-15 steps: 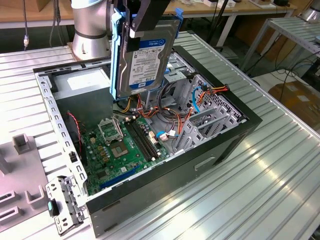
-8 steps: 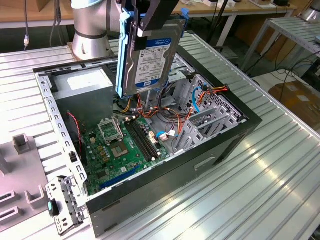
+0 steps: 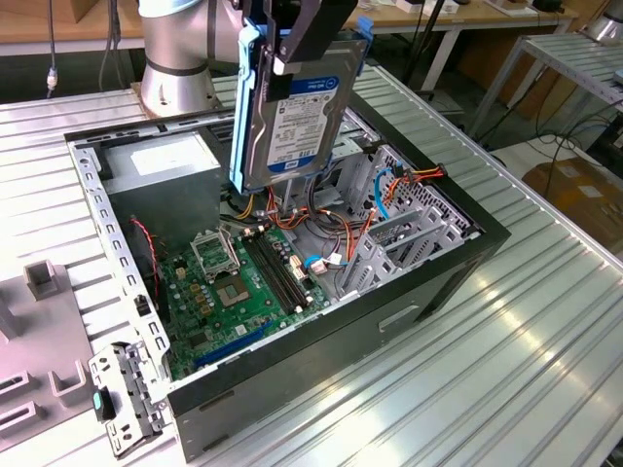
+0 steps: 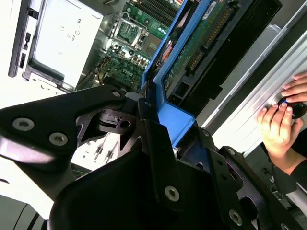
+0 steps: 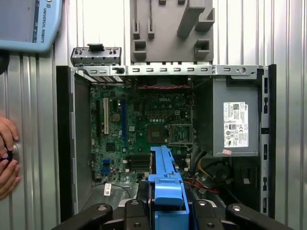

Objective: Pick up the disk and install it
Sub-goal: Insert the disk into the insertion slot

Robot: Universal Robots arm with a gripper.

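The disk (image 3: 292, 107), a silver hard drive with a blue-white-black label and blue side rails, hangs upright over the open computer case (image 3: 389, 321), above the motherboard (image 3: 243, 282). My gripper (image 3: 304, 37) is shut on its upper end, one black finger on each face. In the first wrist view the blue rail of the disk (image 5: 165, 175) runs down from my gripper (image 5: 165, 213) toward the case's floor. In the second wrist view the disk's green circuit side (image 4: 201, 38) shows beyond my gripper (image 4: 158, 129).
A metal drive cage (image 3: 409, 233) with loose cables stands in the case toward the exterior view's right. A grey power supply (image 3: 161, 161) sits at the back. A person's hand (image 4: 280, 120) rests on the ribbed table beside the case. A grey fixture (image 3: 39, 331) lies on the exterior view's left.
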